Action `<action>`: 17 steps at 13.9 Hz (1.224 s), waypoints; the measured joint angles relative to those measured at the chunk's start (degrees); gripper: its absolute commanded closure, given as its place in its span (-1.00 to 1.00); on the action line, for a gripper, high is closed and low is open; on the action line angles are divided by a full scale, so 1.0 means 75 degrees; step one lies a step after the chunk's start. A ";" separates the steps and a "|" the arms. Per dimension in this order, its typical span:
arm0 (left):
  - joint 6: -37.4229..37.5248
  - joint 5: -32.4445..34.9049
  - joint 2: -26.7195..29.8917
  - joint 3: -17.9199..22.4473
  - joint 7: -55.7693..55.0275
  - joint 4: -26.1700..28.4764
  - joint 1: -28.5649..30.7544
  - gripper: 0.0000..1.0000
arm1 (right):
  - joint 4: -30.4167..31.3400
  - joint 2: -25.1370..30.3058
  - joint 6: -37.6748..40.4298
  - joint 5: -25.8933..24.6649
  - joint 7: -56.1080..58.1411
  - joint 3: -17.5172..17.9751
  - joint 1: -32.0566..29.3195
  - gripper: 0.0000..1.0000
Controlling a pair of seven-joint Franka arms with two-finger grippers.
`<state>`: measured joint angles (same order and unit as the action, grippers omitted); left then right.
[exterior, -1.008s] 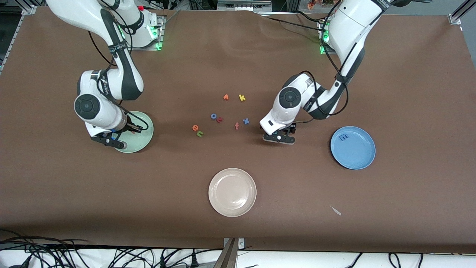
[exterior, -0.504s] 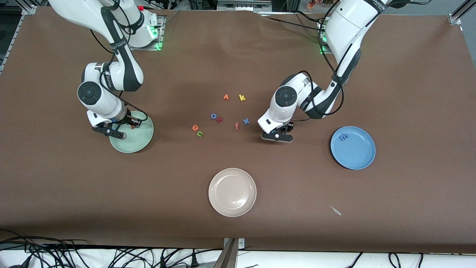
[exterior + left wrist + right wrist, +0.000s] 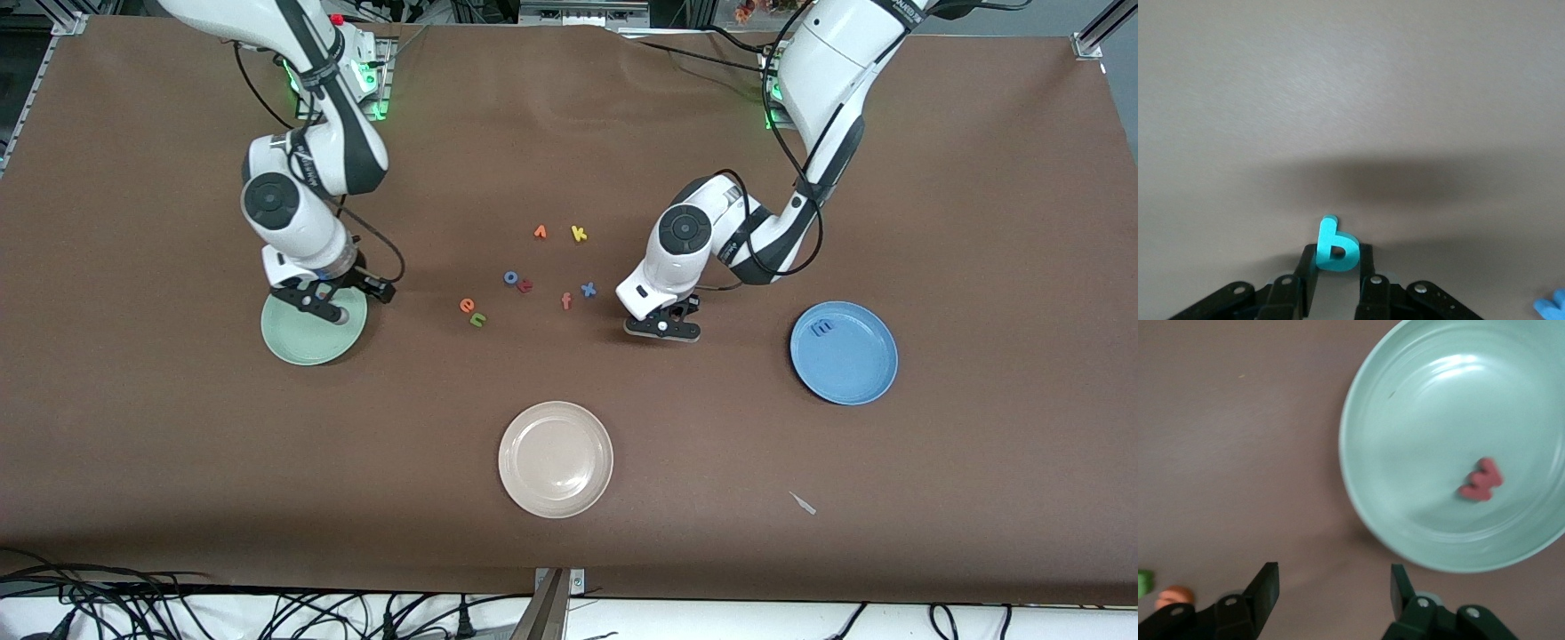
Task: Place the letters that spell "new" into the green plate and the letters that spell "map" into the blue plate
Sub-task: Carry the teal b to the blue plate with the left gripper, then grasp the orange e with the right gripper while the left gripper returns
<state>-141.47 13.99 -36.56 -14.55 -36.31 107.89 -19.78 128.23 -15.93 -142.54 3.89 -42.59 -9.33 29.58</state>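
Left gripper [image 3: 1331,283] clamps teal foam "p" [image 3: 1335,245], low over table beside blue plate [image 3: 845,354]; ridged "m" [image 3: 823,327] inside plate. Your right gripper [image 3: 1331,587], fingers spread, above glossy green plate [image 3: 1405,520]; zigzag "w" [image 3: 1481,481] in it.

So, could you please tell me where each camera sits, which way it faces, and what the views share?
Front view: high across the table, facing both arms' bases; shows the left gripper, right gripper, and plates.
Left wrist view: on the left wrist, looking down at the teal "p" pinched in its fingers.
Right wrist view: on the right wrist, over the green plate holding the "w", jaws open.
Shared: the front view also shows that green plate.
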 measured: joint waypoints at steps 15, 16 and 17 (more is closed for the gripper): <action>0.3647 -0.0138 0.0699 -0.0149 0.6745 -0.0427 0.3304 0.34 | -0.0849 -0.1287 -0.0498 0.0000 -0.3164 0.0535 0.1205 -0.52; 0.3647 -0.0094 0.0676 -0.0147 0.6974 -0.0389 0.3466 -0.51 | -0.0879 -0.1336 -0.0550 0.0000 -0.3167 0.0535 0.1206 -0.52; 0.3647 -0.0088 0.0649 -0.0147 0.7180 -0.0370 0.3576 -1.00 | -0.0934 -0.1386 -0.0569 0.0000 -0.3170 0.0535 0.1206 -0.52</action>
<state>-114.12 13.33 -31.70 -15.65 17.54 105.11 7.04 121.23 -26.33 -146.81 3.89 -66.36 -5.32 38.63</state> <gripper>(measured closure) 0.674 0.238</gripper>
